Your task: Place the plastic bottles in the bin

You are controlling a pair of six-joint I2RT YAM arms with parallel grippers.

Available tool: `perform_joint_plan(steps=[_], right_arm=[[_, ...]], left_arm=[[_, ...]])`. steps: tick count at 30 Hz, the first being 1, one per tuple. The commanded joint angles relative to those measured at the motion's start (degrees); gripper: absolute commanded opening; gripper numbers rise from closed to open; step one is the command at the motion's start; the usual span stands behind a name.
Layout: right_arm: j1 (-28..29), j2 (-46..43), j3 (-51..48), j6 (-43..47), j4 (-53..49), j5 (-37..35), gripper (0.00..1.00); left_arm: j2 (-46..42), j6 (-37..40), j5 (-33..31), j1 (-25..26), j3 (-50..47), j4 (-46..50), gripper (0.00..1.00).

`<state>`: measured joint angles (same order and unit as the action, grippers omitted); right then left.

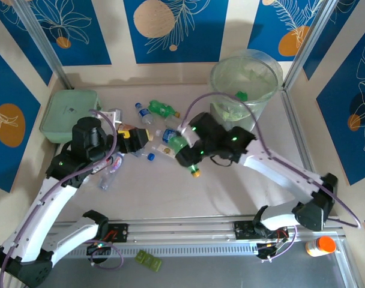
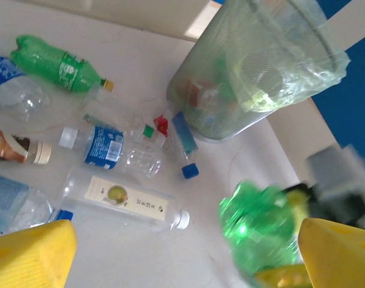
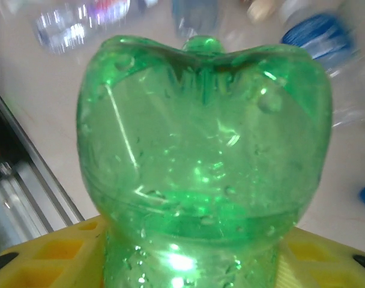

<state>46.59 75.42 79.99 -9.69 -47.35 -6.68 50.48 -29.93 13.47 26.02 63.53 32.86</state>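
Note:
My right gripper [image 1: 182,149] is shut on a green plastic bottle [image 3: 200,150], whose lobed base points toward the wrist camera between the yellow fingers [image 3: 44,258]. The same bottle [image 2: 263,225] looks blurred in the left wrist view. My left gripper [image 1: 137,141] stands open just left of it, its yellow fingers [image 2: 32,255] wide apart with nothing between them. Several bottles lie on the table: a green one [image 2: 59,66], a blue-labelled one [image 2: 104,147] and a clear one with a cream label [image 2: 125,199]. The bag-lined bin [image 1: 245,84] stands at the back right with bottles inside.
A flat pale-green lidded box [image 1: 68,114] sits at the back left. An orange-capped bottle [image 1: 320,245] lies beyond the rail at the near right. The aluminium rail [image 1: 182,231] runs along the near edge. Metal frame posts [image 1: 302,48] flank the bin.

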Motion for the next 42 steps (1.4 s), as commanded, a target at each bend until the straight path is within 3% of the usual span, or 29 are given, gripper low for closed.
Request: perform_joint_plan(steps=[1,5,9,16,21,28,35,42], right_arm=[[-5.8,-4.0,4.6,-4.2,-2.4,4.3,0.48],[-18.1,-5.3,11.2,-8.0,-1.1,9.7,0.46],[-27.9,-2.4,19.1,-10.3,-0.3,9.5,0.46],[-38.0,7.7,32.2,-10.4,0.3,5.2,0.46],[-40.7,18.0,43.0,-8.9,-1.7,1.1,0.46],[-42.9,31.0,51.3,-9.5,-4.5,0.5,0.46],[-42.5,39.2,52.7,-11.2,-6.3,3.4,0.45],[-42.2,41.9,43.7,-10.2,-4.2,5.3,0.46]], left_arm=[[0.8,3.1,-0.9,1.3,2.4,2.7,0.94],[1.8,3.6,-1.5,2.1,2.0,2.1,0.94],[3.3,3.9,-1.3,3.1,1.5,0.7,0.94],[7.0,4.1,0.6,4.7,1.4,-0.5,0.93],[9.3,4.3,0.1,6.1,0.1,-2.9,0.93],[11.5,5.5,-0.7,6.4,-2.6,-5.9,0.93],[12.3,5.9,-0.1,6.3,-2.6,-6.2,0.94],[11.7,6.4,-0.4,6.2,-2.9,-6.1,0.94]])
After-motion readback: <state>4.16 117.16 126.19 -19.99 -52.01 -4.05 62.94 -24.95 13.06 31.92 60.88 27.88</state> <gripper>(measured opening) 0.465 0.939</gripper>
